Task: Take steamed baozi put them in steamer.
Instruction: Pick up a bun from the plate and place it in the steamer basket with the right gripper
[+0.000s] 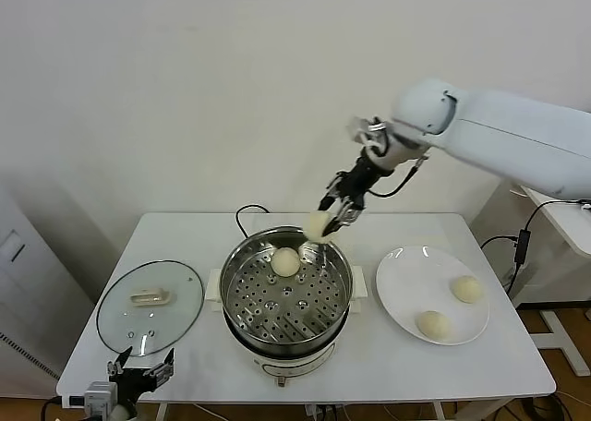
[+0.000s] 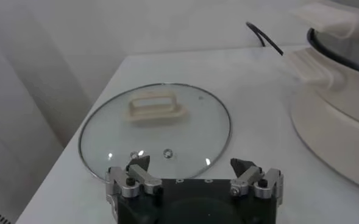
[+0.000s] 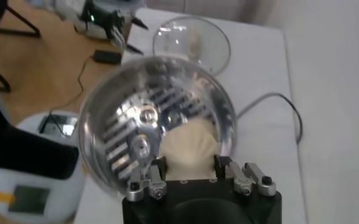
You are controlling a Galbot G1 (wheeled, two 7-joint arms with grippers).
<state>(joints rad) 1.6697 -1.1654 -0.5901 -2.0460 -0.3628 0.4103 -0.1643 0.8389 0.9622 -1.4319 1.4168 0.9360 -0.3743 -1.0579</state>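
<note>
The right gripper point(image 1: 328, 220), just right of the frame's centre, has its jaws closed around 1 bun point(image 1: 317, 225), held above the far rim of the steamer point(image 1: 286, 296), probably ready to lower it inside. 1 bun point(image 1: 285, 262) already sits on the perforated tray. 2 buns point(image 1: 467, 289) wait on the white plate point(image 1: 402, 296) at right. The left gripper point(image 1: 138, 373) rests open and empty at lower left, beside the glass lid point(image 1: 150, 306).

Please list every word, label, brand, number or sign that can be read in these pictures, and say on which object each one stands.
None can be read: no text shows on the steamer, glass lid or plate. A small mark low on the steamer's front is too small to read.
</note>
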